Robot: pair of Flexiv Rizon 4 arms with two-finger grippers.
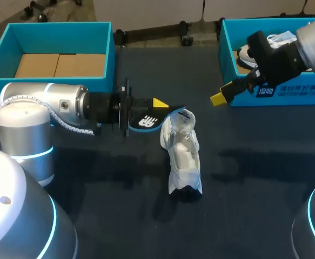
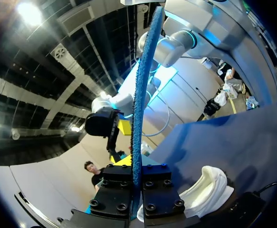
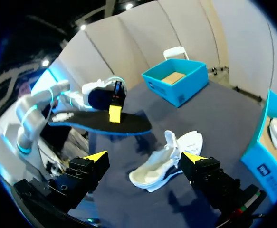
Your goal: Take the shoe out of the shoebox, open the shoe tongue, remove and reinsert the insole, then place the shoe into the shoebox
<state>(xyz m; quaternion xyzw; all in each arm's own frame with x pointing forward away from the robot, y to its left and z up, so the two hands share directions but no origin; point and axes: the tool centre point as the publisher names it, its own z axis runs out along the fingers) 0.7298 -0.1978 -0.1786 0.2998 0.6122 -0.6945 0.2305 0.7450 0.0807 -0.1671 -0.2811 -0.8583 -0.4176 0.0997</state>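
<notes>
Insole, clamped in my left gripper, points its free end at the open collar of the white shoe lying on the table just beside, crosswise to it, while my right gripper hangs spread and empty, farther off.

Insole left of shoe — shoebox behind, right.
</notes>
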